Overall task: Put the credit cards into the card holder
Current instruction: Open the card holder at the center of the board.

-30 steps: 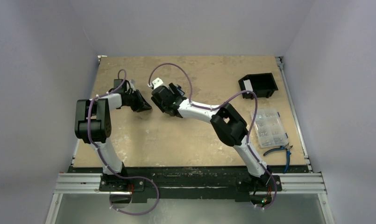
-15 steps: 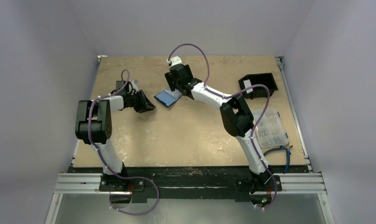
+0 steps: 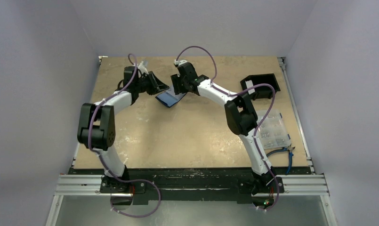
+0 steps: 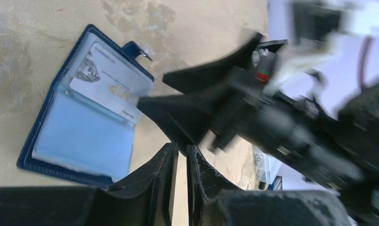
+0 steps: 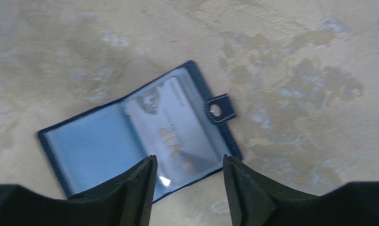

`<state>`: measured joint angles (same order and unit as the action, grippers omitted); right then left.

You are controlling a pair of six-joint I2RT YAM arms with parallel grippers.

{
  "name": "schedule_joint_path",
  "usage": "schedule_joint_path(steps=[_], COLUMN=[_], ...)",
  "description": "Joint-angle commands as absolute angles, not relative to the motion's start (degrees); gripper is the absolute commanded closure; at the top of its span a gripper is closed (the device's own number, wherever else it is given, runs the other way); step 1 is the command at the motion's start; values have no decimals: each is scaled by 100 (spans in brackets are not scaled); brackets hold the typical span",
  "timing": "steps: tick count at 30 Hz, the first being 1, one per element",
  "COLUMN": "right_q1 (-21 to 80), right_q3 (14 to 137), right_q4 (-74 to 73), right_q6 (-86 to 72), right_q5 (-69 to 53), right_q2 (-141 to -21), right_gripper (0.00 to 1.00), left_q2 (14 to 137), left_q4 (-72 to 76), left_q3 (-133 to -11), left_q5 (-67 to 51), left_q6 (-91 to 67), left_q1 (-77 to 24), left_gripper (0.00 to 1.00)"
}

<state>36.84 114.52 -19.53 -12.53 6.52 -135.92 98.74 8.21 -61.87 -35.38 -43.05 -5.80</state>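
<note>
You've got the table [image 3: 145, 136] w/ both arms reaching far to its back-centre. R gripper [image 5: 187, 188]: jaws apart, nothing between them, hanging right over the card holder [image 5: 131, 141]. L gripper [image 4: 181, 188]: jaws nearly together, nothing held, just beside the holder. Holder lies open & flat on the table, a silver card [image 5: 175, 129] in its R pocket.

L tool [image 3: 160, 86] swung up beside open card holder [image 3: 169, 98]; R tool [image 3: 178, 89] narrowed, backed off slightly.

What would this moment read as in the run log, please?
card holder: open flat, card inside | left gripper: shut, empty | right gripper: open above holder
</note>
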Motion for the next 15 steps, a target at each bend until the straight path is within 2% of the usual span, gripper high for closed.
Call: schedule_joint_path(steps=[1,6,9,11,15], right_q1=[3582,3230,3150,3147,3116], right_q3=[11442,11855,12065,12044,11281], right_q4=[-1628,-1388,-1315,-1275,-839], right_q6=[-1841,-2251,-2247,-2159,-2332], right_q5=[-258,-1297,-1532,-1560,-1558], right_q2=[-13056,-13673,-13912,-13966,-13825], right_gripper=[43,54,54,50,48], left_q2=[11029,11434,11511,11706,11873], left_q4=[791,333,-167,-601,-1100], left_q3=[-6620,-6818,-6850,-6955,-6911], left_q5=[-3713,-3625,-3499,-3484,-3441], left_q6=[-4640,-4350,-4015,-3715,-3386], left_q1=[-701,-705,-695,-663,-417], left_gripper=[84,86,85,85,87])
